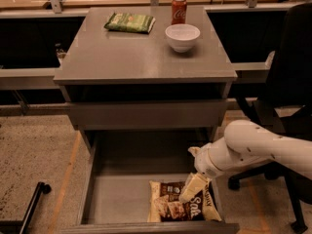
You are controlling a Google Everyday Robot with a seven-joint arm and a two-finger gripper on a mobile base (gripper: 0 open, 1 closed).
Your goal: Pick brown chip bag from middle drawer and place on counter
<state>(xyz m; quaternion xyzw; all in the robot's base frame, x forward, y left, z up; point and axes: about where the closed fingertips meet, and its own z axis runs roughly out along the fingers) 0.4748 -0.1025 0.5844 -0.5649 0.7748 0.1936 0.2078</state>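
The brown chip bag point(183, 207) lies flat on the floor of the open middle drawer point(117, 199), at its front right. It is dark brown with cream ends and white "Salt" lettering. My white arm reaches in from the right, and my gripper point(193, 188) is down in the drawer, right over the bag's upper middle and touching or nearly touching it. The grey counter point(141, 52) is the cabinet top above the drawers.
On the counter stand a flat green snack bag point(130, 22), a red soda can point(179, 10) and a white bowl point(182, 36). A shallower shut drawer point(146, 113) sits above the open one. A black office chair point(287, 96) stands at the right.
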